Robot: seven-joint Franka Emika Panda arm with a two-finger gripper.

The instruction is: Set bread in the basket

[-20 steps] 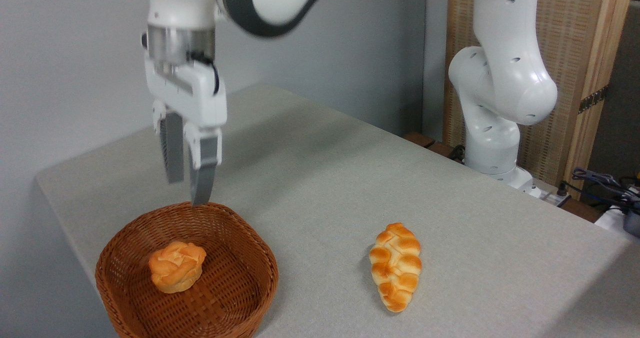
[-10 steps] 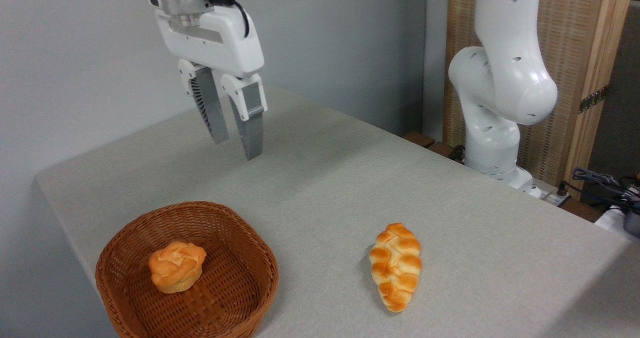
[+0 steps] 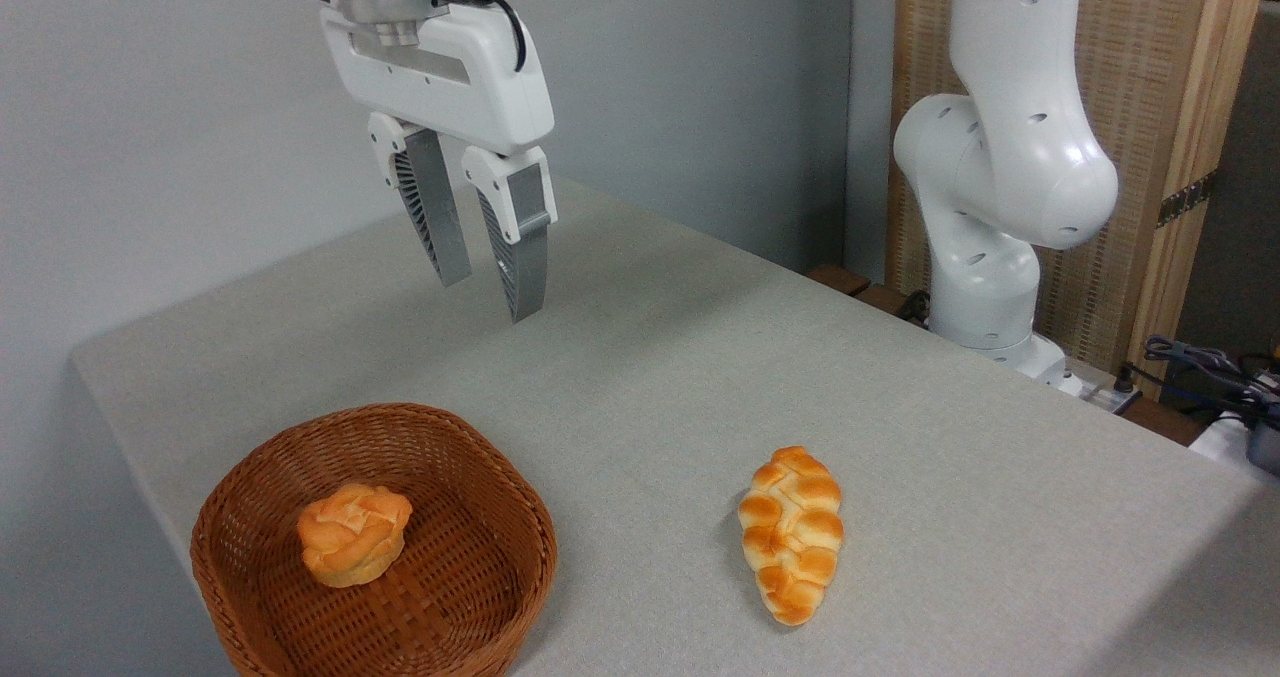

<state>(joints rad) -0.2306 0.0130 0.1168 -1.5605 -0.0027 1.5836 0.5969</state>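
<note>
The bread (image 3: 353, 534), a small round orange-golden bun with a knotted top, lies inside the round brown wicker basket (image 3: 480, 477) at the table's front left. It sits left of the basket's middle, untouched. My gripper (image 3: 490, 297) hangs open and empty well above the table, up and to the right of the basket, with a clear gap between its two grey fingers.
A longer oval braided loaf (image 3: 791, 533) lies on the grey table (image 3: 700, 377) to the right of the basket. The arm's white base (image 3: 1000, 187) stands at the back right, with cables (image 3: 1210, 372) beyond the table's right edge.
The gripper rose from just over the basket's far rim and moved right, away from the basket. The bun and the loaf have stayed put.
</note>
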